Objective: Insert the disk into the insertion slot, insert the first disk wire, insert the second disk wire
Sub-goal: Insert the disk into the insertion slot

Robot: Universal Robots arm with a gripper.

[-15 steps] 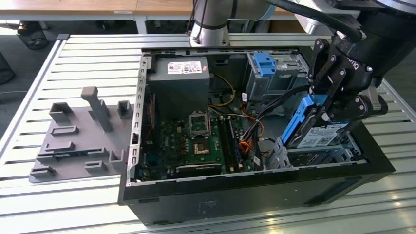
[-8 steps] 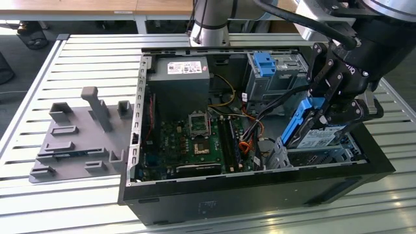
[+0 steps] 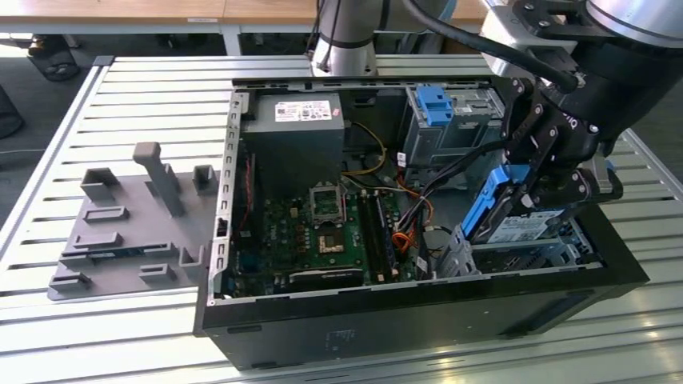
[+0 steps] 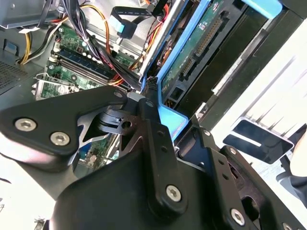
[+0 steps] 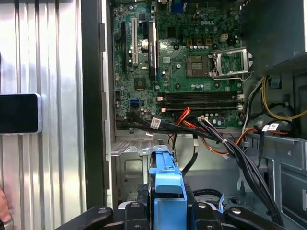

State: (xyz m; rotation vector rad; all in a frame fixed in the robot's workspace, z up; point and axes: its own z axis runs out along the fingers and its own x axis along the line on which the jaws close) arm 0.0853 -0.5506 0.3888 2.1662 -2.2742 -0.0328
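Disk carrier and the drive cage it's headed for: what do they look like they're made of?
The carrier around the disk: bright blue, evenly coloured, slightly glossy with moulded edges, most likely plastic. The insertion slot: light grey, thin perforated walls with folded edges, which looks like unpainted sheet metal, probably steel, though the alloy can't be told.

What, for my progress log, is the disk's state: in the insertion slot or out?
Out. In the exterior view the claw grips the disk, steeply tilted, over the grey insertion slot, not seated in it.
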